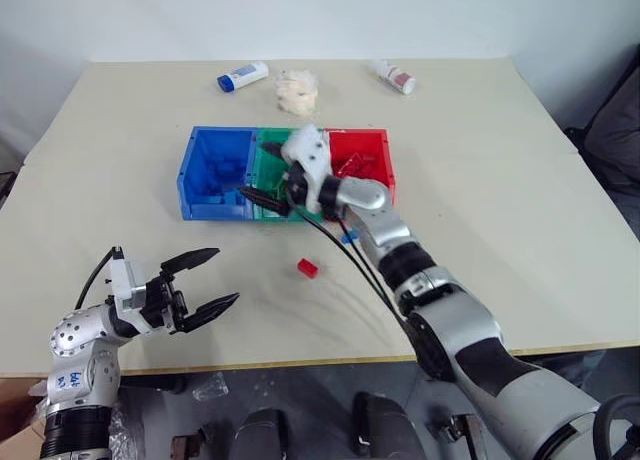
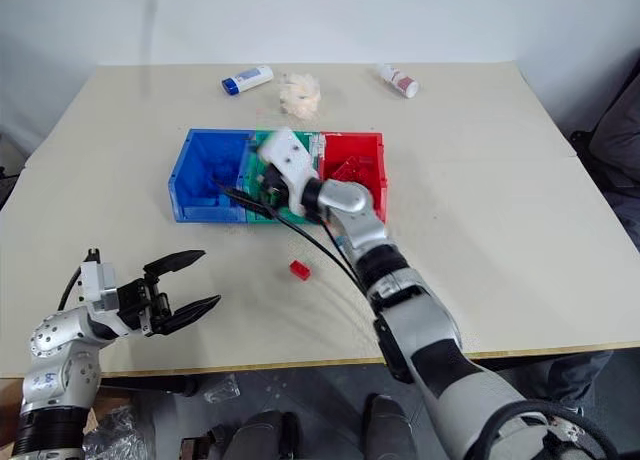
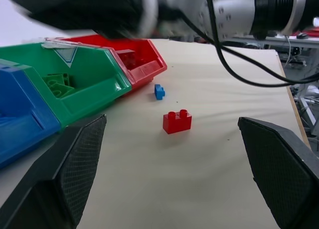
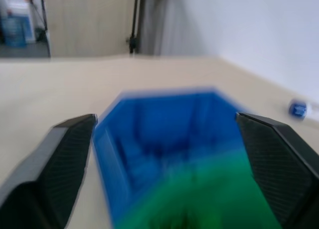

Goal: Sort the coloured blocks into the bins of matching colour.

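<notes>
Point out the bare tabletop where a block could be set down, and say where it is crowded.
Bare: the wide stretch right of the red bin, and the strip left of the blue bin. Crowded: in front of the bins, where the red block, blue block and right gripper sit.

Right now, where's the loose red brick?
The red brick lies on the table in front of the green bin, with a small blue brick lying just beyond it toward the red bin.
</notes>
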Tool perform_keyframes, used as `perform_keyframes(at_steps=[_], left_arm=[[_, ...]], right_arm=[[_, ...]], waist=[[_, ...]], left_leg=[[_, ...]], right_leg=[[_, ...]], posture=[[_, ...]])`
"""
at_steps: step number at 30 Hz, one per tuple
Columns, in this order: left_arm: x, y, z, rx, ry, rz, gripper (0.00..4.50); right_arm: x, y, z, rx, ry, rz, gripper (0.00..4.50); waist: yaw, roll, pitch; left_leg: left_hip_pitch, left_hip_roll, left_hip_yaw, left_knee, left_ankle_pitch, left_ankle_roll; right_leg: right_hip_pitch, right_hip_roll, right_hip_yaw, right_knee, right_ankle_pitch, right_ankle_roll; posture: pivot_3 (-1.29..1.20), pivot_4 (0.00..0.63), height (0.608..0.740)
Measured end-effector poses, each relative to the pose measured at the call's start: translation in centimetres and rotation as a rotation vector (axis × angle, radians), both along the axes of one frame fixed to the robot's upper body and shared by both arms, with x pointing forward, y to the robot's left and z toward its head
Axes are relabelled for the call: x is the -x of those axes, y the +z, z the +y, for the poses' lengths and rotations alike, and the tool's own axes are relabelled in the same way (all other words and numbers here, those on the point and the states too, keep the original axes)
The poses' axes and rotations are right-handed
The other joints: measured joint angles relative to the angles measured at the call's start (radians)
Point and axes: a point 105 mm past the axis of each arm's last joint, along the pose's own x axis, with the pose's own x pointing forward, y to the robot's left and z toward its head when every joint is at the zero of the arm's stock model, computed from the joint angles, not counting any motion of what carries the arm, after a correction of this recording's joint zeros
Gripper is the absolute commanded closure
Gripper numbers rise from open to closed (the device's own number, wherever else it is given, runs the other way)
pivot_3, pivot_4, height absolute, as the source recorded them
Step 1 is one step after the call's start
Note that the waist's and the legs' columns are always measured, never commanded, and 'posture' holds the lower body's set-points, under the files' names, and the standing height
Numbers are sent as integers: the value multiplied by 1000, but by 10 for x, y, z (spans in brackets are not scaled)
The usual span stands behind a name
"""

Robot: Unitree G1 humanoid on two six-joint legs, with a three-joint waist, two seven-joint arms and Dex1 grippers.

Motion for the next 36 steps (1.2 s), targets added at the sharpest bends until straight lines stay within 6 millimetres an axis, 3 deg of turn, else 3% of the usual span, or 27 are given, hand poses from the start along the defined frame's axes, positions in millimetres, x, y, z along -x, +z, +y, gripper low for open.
perform_keyframes(at_steps=[5, 9, 20, 22, 25, 29, 33, 36], left_arm=[[-10, 5, -8, 1, -50, -13, 0], [-18, 4, -13, -4, -93, 3, 0], [-29, 2, -18, -30, -179, 30, 0], [-30, 2, -19, -34, -190, 30, 0], [-32, 3, -19, -35, -205, 32, 0], [-33, 5, -21, -41, -214, 22, 0], [-32, 4, -25, -29, -218, 15, 0], [-26, 0, -28, -30, -219, 19, 0]], right_arm=[[21, -13, -39, 93, 87, -5, 17], [46, -43, -92, 198, 84, 89, 17], [107, -78, -219, 287, -267, 357, 17], [112, -79, -233, 297, -326, 379, 17], [115, -74, -237, 295, -347, 370, 17], [108, -68, -224, 261, -346, 342, 17], [90, -64, -188, 178, -294, 315, 17], [78, -72, -167, 150, -267, 336, 17]], waist=[[1, 0, 0], [17, 0, 0], [43, 0, 0], [40, 0, 0], [36, 0, 0], [31, 0, 0], [27, 0, 0], [28, 0, 0]], left_leg=[[0, 0, 0, 0, 0, 0], [0, 0, 0, 0, 0, 0], [0, 0, 1, 1, 0, 0], [1, 0, 2, 1, 0, 0], [1, 0, 2, 1, 0, 0], [1, 0, 2, 1, 0, 0], [1, 0, 1, 1, 0, 0], [1, 0, 2, 1, 0, 0]], right_leg=[[0, 0, 0, 0, 0, 0], [0, 0, 0, -1, 0, 0], [1, 0, 0, -2, 0, 0], [1, 1, 0, -2, 0, 0], [1, 1, 0, -2, 0, -1], [1, 1, 0, -2, 0, -1], [1, 1, 0, -2, 0, -1], [1, 1, 0, -2, 0, -1]], posture=[[0, 150, 740], [0, 150, 740], [0, 150, 740], [0, 150, 740], [0, 150, 740], [0, 150, 740], [0, 150, 740], [0, 150, 740]])
